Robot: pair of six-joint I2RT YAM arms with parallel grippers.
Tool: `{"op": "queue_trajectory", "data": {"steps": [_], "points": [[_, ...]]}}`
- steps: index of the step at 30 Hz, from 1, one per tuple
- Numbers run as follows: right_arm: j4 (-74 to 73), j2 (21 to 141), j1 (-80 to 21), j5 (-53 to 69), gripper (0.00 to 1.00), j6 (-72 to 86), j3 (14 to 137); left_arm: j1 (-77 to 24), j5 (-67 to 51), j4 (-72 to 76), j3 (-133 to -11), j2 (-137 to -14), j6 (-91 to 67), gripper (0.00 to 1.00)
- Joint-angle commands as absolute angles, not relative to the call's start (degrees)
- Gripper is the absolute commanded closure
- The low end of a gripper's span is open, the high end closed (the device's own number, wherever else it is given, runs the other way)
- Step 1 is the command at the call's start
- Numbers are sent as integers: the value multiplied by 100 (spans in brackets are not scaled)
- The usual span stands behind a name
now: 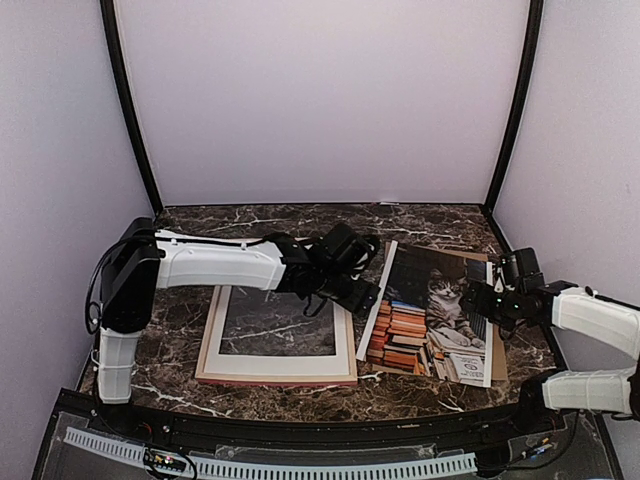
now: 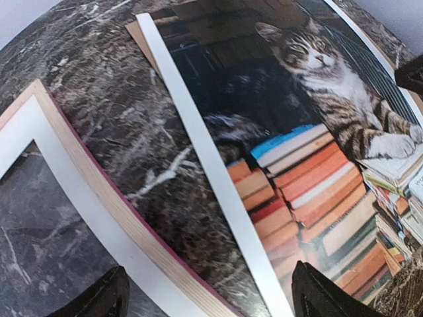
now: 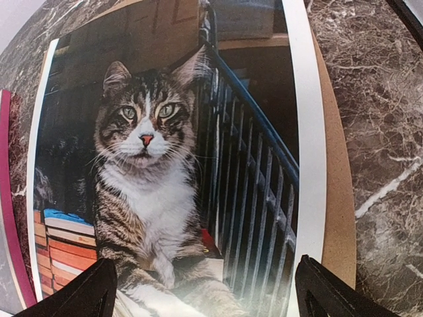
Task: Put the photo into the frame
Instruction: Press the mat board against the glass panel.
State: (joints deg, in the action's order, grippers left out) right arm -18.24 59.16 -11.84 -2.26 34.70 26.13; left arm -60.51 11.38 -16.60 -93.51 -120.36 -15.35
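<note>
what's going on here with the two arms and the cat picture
The frame lies reverse-up on the left of the table; the photo lies picture-up on a brown backing board beside it. The left gripper hovers open over the gap between them, the right gripper open above the photo. Neither holds anything; the photo isn't in yet.

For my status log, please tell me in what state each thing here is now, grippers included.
Board: flat on the table.
Photo: flat, picture side up, on the board.
Frame: flat, pale back up, empty, beside the photo.
Left gripper: open, holds nothing.
Right gripper: open, holds nothing, above the photo.
</note>
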Motion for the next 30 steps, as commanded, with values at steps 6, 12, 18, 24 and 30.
{"op": "queue_trajectory", "data": {"steps": [6,12,18,24,30], "points": [[-1384,5913,-1152,-75,5,3428,2490,-4836,216,-1417,-9944,-12226,-1070,12],[-1220,6025,-1150,-18,5,3433,2435,-4420,-69,-1355,-10764,-12824,-894,13],[-1170,6067,-1151,-18,5,3394,2396,-4075,-80,-1453,-11328,-13401,-1084,12],[-1039,6166,-1151,129,5,3411,2343,-3746,199,-1554,-11262,-13456,-1220,13],[-939,6322,-1151,245,5,3427,2346,-3513,357,-1800,-11101,-13385,-1271,13]]}}
